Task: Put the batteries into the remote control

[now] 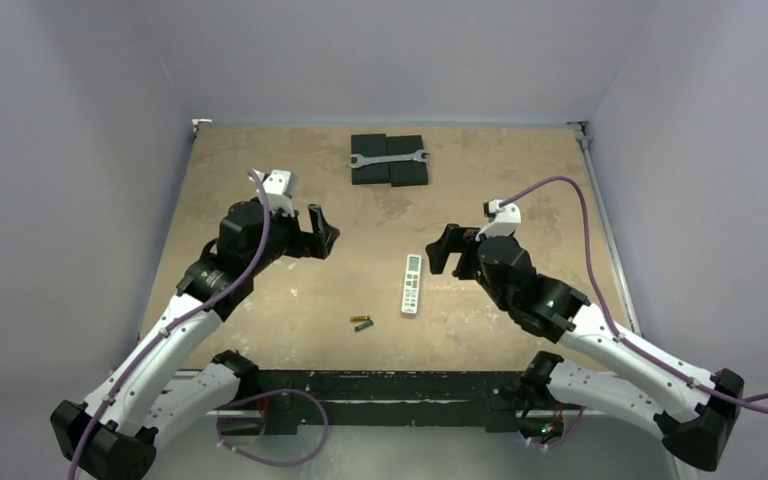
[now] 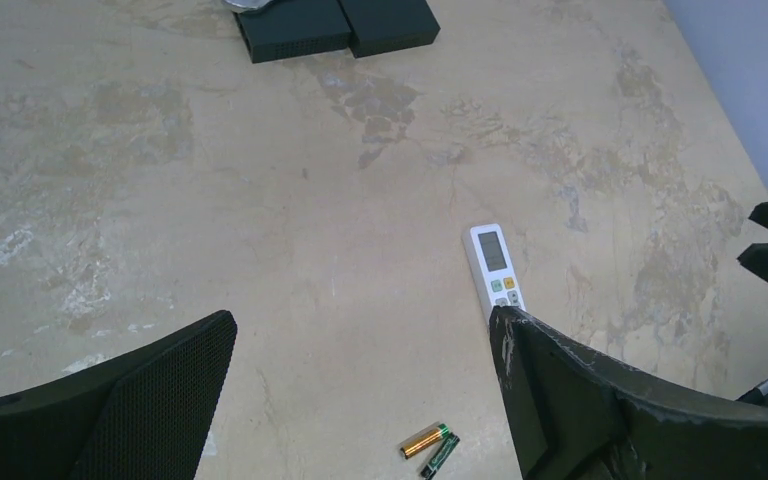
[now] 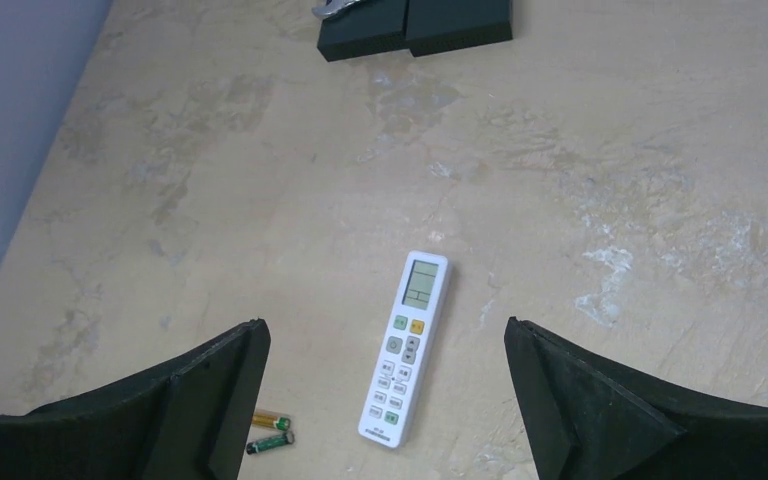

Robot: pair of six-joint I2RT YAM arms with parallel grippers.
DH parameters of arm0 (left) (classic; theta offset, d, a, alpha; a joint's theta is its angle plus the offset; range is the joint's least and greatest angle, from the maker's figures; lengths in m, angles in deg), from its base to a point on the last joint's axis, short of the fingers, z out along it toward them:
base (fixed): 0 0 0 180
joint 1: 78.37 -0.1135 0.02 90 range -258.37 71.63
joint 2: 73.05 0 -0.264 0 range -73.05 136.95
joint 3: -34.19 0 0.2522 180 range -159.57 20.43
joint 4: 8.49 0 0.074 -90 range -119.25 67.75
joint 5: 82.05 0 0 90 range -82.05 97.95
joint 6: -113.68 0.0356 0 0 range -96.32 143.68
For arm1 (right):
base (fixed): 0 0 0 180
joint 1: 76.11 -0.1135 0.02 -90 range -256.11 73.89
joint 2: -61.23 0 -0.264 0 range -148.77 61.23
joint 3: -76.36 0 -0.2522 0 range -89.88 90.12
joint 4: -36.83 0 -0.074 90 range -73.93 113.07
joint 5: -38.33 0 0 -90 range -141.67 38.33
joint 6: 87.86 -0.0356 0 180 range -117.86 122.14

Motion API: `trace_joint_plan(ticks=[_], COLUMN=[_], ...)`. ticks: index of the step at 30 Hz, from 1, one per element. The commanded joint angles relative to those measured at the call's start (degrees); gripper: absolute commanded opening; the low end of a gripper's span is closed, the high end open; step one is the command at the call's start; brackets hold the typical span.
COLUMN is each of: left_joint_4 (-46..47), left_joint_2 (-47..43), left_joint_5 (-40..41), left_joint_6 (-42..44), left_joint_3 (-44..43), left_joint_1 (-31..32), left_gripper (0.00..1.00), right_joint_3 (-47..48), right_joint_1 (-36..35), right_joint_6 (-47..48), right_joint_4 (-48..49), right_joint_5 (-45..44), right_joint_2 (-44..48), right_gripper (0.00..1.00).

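Two batteries (image 3: 271, 422), gold and green, lie near white remote control (image 3: 405, 348).

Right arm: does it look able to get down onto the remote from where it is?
Probably yes. The right gripper hangs open close by the remote control, which lies face up with nothing over it; the batteries lie apart from it, out of the way.

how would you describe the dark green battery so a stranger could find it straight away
On the tan table, find the white remote control lying near the middle. Just left of its near end sit two tiny cylinders side by side. The dark green battery is the one closer to the arm bases, unlike the gold battery.
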Motion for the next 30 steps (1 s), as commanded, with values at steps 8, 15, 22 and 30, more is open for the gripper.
trace_joint_plan(ticks=[8,15,22,30], left_joint_4=[0.97,0.92,0.87,0.74], left_joint_2=[0.73,0.95,1.34,1.3], left_joint_5=[-3.42,-4.35,-4.87,-4.82], left_joint_6=[0.5,-0.02,-0.39,-0.61], left_joint_3=[0.2,0.08,0.13,0.14], left_joint_1=[-2.33,-3.13,-3.85,-4.21], left_gripper=[0.99,0.97,0.96,0.96], right_joint_3=[-1.96,-5.28,-5.18,-3.37], right_joint_1=[-0.21,-0.21,-1.3,-4.03], right_joint_6=[-0.97,-1.3,-4.63,-10.44], right_joint_4=[-1.03,2.15,3.01,2.72], right_joint_5=[4.49,7.73,7.03,2.48], right_joint_2=[-0.74,-2.5,-8.6,-15.82], right_gripper=[0.99,0.99,0.96,0.93])
